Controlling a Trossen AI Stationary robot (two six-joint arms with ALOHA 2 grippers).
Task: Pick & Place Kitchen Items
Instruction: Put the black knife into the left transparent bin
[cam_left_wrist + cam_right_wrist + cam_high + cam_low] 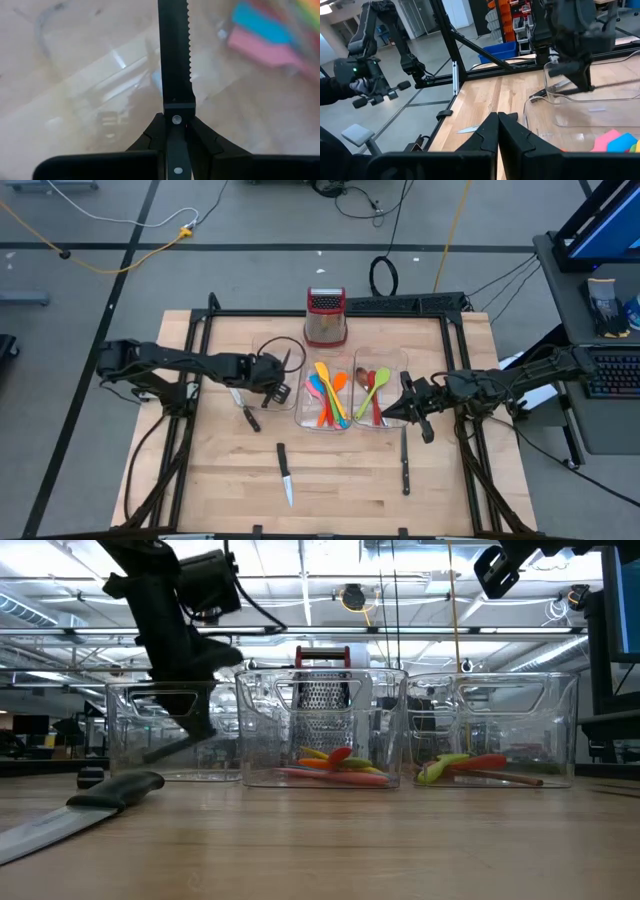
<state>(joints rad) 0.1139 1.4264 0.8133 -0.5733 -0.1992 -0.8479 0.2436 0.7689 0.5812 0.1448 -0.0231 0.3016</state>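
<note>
My left gripper (278,388) is over the left clear bin (268,370), shut on a black-handled serrated knife (175,55) whose blade points away from the fingers. My right gripper (405,410) is shut and empty, above the table at the near edge of the right bin (380,392). That bin holds green, red and brown spoons. The middle bin (325,395) holds orange, blue, pink and yellow spatulas. Two knives (285,473) (405,463) lie flat on the table in front. A third knife (243,410) lies by the left bin's near left corner. My left gripper pinches the knife's black handle at its blade end (176,119) between its two fingers (150,137). The handle runs back along the fingers, riveted side toward the wrist camera. The blade sticks out ahead of the fingers, lifted over the left bin's inside.
A steel box grater with a red top (325,317) stands behind the bins. A black frame (440,305) runs along the table's far and side edges. There is bare wood between the two loose knives near the front edge. In the low view a knife (80,810) lies close in the foreground.
</note>
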